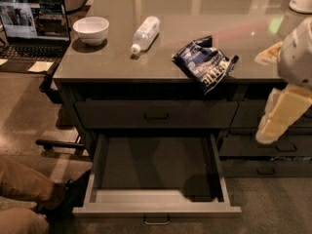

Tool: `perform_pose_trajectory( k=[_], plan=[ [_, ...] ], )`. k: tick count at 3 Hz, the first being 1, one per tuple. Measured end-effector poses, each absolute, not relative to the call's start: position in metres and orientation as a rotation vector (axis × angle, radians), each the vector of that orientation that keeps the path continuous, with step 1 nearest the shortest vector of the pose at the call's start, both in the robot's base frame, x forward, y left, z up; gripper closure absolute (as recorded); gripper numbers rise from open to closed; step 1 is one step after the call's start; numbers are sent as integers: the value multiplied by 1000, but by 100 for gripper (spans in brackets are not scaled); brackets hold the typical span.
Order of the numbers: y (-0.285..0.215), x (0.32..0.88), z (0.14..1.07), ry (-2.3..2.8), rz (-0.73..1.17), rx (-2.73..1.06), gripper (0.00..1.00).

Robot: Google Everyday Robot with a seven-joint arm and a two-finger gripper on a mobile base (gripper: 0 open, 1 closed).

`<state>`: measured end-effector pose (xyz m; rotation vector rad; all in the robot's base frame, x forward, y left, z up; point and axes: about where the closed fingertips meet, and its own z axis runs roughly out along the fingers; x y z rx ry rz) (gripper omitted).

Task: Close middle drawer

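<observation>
The middle drawer (157, 210) is pulled far out under the counter. Its long flat tray (156, 167) holds nothing, and a small bar pull (157, 222) sits centred on the low front panel. Above it a taller drawer front (156, 114) is closed. My gripper (267, 134) hangs at the right edge of the view on a white arm. It is to the right of the open drawer, level with the closed drawer front, and touches nothing.
On the counter (195, 13) are a white bowl (90, 29), a lying plastic bottle (146, 33) and a blue chip bag (204, 62). A laptop (33, 23) is at far left. A person's leg and shoe (29, 186) are beside the drawer's left side. More drawers (273, 150) are at right.
</observation>
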<state>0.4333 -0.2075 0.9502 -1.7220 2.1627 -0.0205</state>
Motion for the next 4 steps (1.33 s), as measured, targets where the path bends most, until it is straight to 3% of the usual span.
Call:
perform_pose_trajectory(
  k=[3, 4],
  plan=[
    [-135, 386, 740, 1887, 490, -1662, 0],
    [-117, 382, 661, 1790, 576, -1583, 0]
  ],
)
